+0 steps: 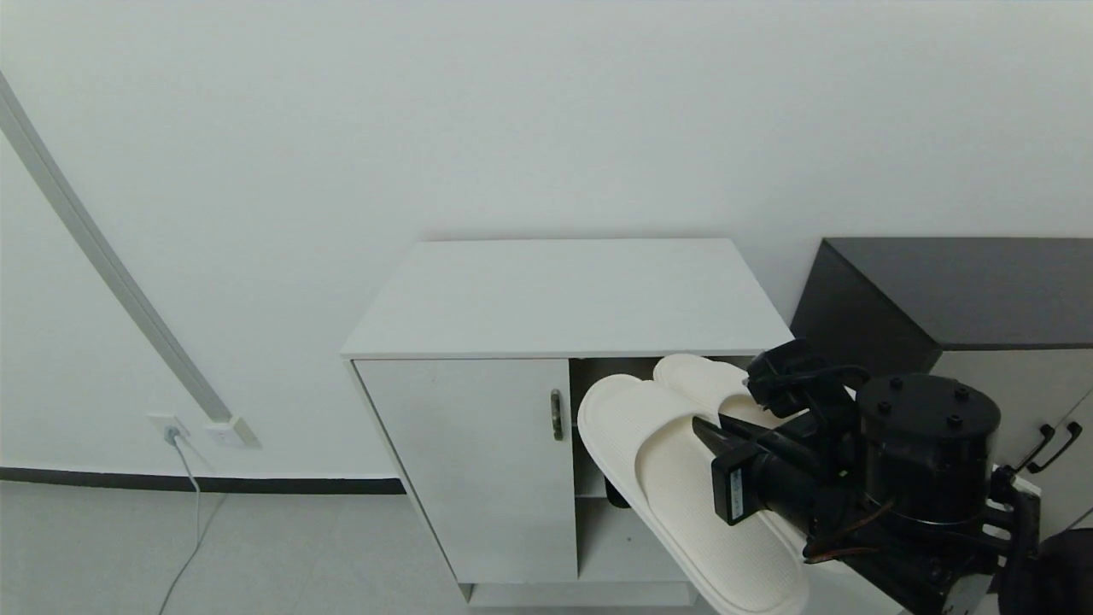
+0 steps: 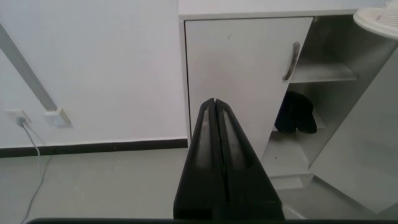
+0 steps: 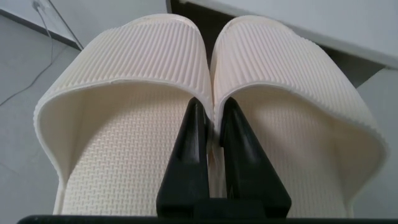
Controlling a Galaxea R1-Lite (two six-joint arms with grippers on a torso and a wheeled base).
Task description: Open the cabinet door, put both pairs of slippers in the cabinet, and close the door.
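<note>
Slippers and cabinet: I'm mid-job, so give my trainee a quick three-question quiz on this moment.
1. True or false: the right claw is shut on the cream slippers, pinching their inner edges together.
2. Where is the dark pair? A on the floor; B inside the cabinet; C on top of the cabinet.
3. Fill in: the left claw is ____ and holds nothing.
Key: 1 true; 2 B; 3 shut.

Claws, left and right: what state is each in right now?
Left claw: closed, empty.
Right claw: closed on the pair of white slippers.
</note>
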